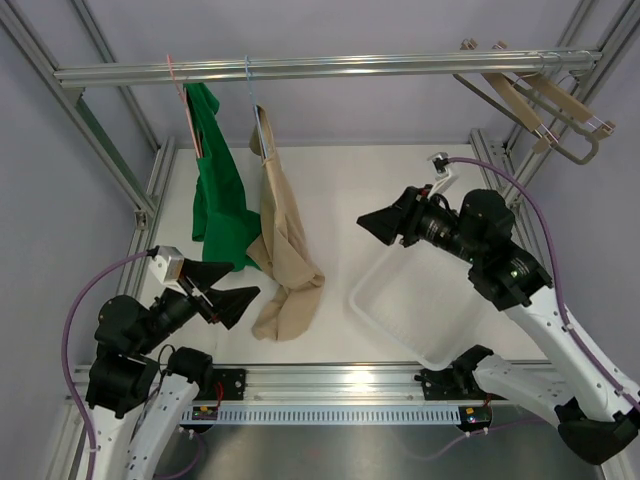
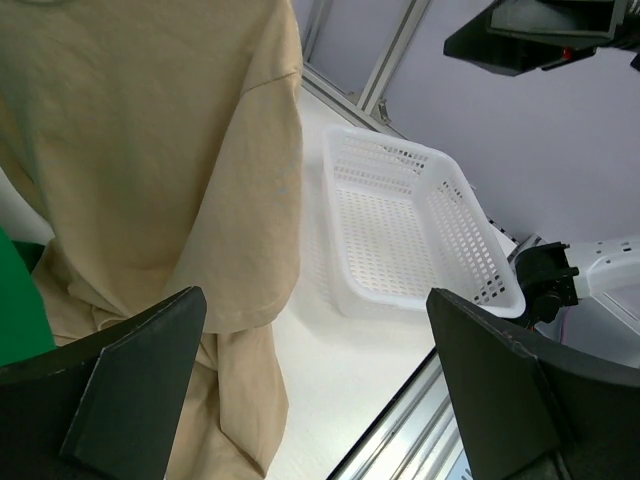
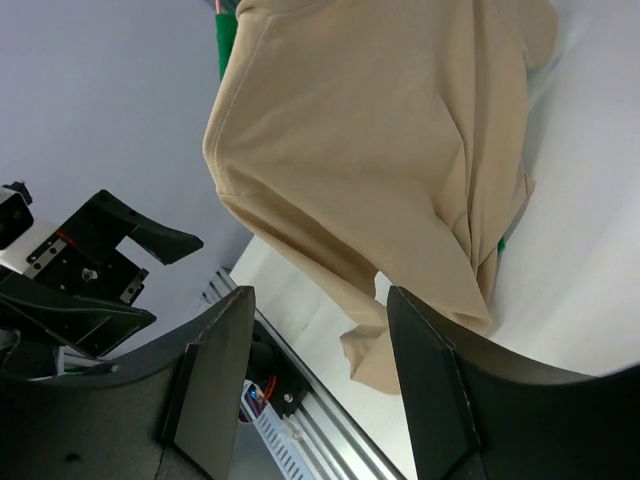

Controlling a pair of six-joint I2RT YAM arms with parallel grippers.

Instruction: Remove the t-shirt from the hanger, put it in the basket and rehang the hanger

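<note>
Looking at a beige cotton t-shirt (image 1: 283,250) hung on its thin hanger (image 1: 258,118)
Got left gripper (image 1: 228,290) wide open, right gripper (image 1: 372,225) partly open — both empty, not touching it

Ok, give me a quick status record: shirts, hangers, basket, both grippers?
beige shirt: on blue hanger on the rail, hem bunched on the table
green shirt: on pink hanger, left of the beige one
basket: white, empty, right of the shirts
left gripper: jaws open, empty, raised beside the beige shirt
right gripper: jaws open, empty, raised, facing the beige shirt
spare hangers: wooden, right end of rail
task: not yet done
</note>
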